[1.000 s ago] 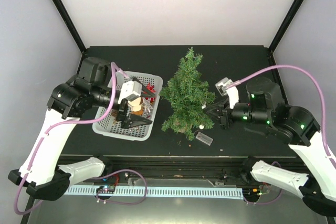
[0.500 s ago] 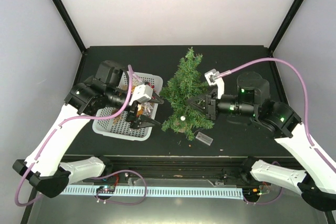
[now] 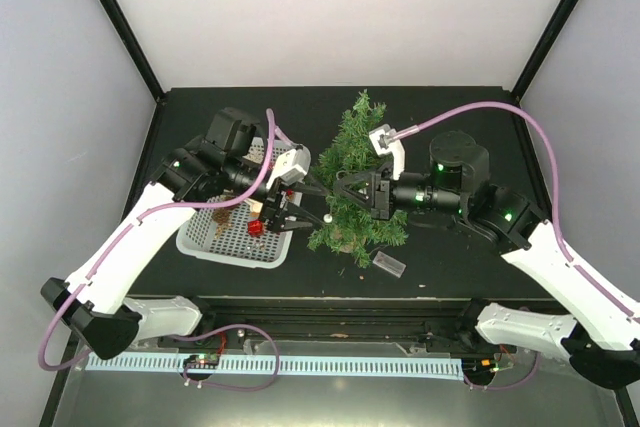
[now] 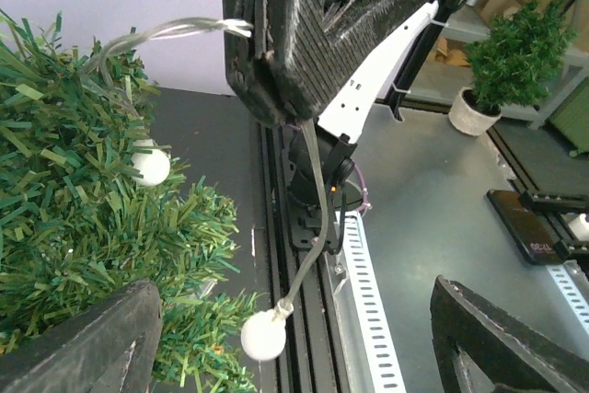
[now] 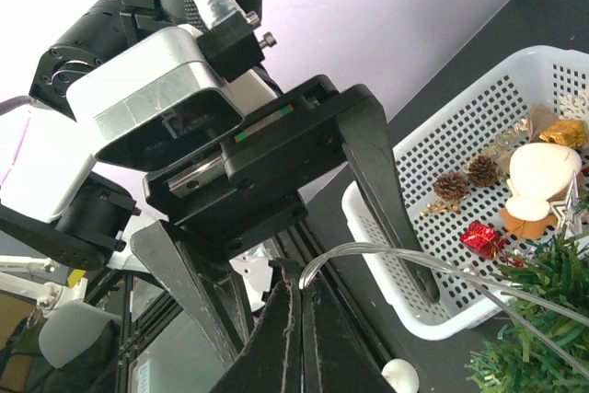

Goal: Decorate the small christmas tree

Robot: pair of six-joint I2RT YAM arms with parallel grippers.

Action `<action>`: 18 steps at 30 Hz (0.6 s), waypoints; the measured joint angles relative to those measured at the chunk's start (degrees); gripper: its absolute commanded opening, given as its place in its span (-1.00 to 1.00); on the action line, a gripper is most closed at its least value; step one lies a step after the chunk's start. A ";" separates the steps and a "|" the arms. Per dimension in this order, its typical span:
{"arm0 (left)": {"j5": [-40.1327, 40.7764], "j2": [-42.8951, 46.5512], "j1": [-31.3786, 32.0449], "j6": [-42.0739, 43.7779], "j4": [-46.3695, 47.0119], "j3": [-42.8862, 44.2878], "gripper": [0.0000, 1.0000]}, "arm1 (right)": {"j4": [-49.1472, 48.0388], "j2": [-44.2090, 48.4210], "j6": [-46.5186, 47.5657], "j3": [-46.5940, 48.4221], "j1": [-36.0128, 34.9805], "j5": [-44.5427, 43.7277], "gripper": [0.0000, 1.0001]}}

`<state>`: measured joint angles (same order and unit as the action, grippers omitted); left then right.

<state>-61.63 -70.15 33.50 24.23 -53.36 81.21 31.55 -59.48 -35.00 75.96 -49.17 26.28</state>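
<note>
Left wrist view: light string wire (image 4: 175,30) pinched by right gripper (image 4: 264,94), upper centre; left gripper (image 4: 294,347) spread wide; small christmas tree (image 4: 64,218) at left.

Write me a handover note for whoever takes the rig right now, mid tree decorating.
Hands: the right hand is shut on the light string at the basket-facing side of the small christmas tree. The left hand is open, jaws straddling the right hand's tip and the string, holding nothing.
Done: one bulb lies in the branches.
Left: another bulb dangles off the tree; pine cones and a red gift box sit in the white basket.
</note>
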 measured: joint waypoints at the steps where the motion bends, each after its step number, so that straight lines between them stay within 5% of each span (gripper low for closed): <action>1: -0.17 -0.17 0.11 -0.15 0.20 0.00 0.56 | -0.55 -0.15 -0.11 -0.13 -0.07 0.00 -0.98; 8: -1.75 -1.49 0.76 -1.31 0.94 0.48 0.19 | -3.19 -0.72 -1.03 -0.90 -0.46 -0.04 -0.98; 14: -2.84 -1.99 1.40 -1.66 1.20 1.11 -0.67 | -4.33 -0.92 -1.38 -1.62 -0.63 -0.04 -0.98; 18: -3.21 -2.51 1.79 -1.49 1.16 1.20 -0.97 | -5.22 -1.29 -1.55 -1.79 -0.63 -0.04 -0.98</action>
<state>-64.84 -72.66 35.29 22.74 -52.21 82.41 26.33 -60.77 -36.56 74.17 -49.80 26.24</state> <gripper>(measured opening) 0.090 0.012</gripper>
